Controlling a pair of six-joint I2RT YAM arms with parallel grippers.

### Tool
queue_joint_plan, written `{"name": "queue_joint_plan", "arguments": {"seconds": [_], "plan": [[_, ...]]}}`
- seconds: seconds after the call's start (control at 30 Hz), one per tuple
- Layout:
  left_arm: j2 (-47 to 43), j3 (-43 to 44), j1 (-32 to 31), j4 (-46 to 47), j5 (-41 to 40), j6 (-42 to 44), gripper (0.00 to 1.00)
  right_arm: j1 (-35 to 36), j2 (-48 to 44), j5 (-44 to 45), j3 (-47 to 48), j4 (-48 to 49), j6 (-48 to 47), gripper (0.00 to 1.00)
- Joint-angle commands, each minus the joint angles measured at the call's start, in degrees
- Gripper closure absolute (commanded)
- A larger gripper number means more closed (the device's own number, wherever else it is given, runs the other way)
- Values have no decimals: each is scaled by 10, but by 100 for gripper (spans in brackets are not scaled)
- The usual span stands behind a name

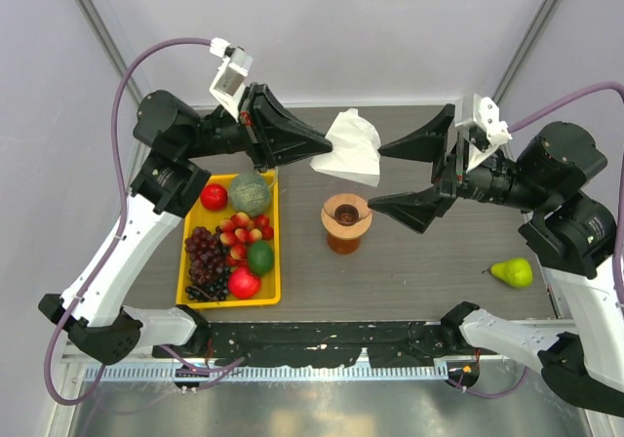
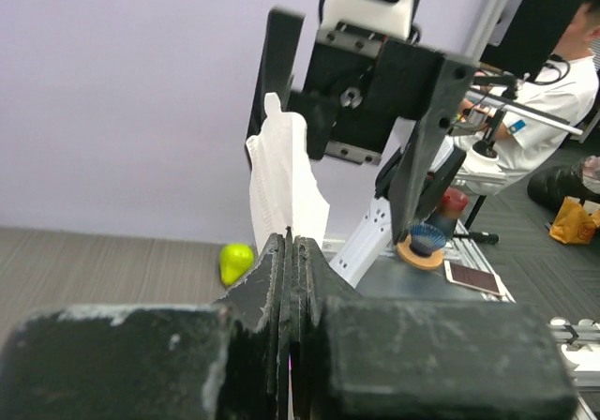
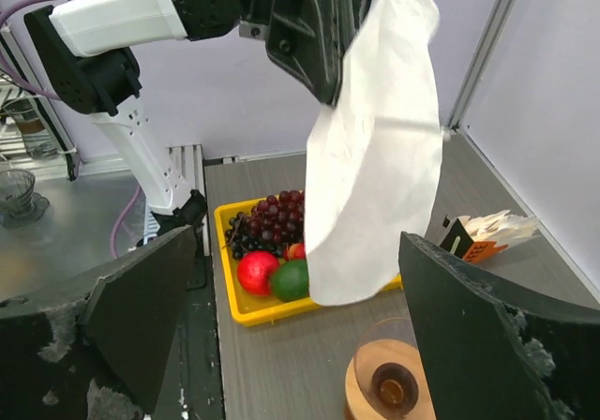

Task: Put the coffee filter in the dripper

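Top external, left hand [image 1: 329, 147] pinching coffee filter [image 1: 352, 150]

Yellow tray [image 1: 229, 302] of mixed fruit on the grey table [image 1: 419, 261], green pear [image 1: 513, 272] well apart

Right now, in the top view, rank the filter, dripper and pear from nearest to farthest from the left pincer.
1. Filter: held by the left pincer.
2. Dripper: at centre, a little toward the bases.
3. Pear: far right, beside the right arm.
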Motion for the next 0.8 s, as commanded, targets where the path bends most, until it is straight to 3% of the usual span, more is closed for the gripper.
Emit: {"name": "queue_joint_plan", "arguments": {"seconds": [0.0, 0.27, 0.47, 0.77], "plan": [[11, 42, 3, 104, 32, -73, 100, -2, -9, 3, -34, 100, 43, 4], [11, 44, 2, 128, 47, -85, 100, -1, 2, -7, -43, 147, 75, 4], [-8, 27, 9, 121, 41, -74, 100, -10, -34, 1, -28, 81, 43, 4], [16, 65, 8, 110, 56, -82, 100, -10, -9, -30, -58, 166, 87, 4]]}}
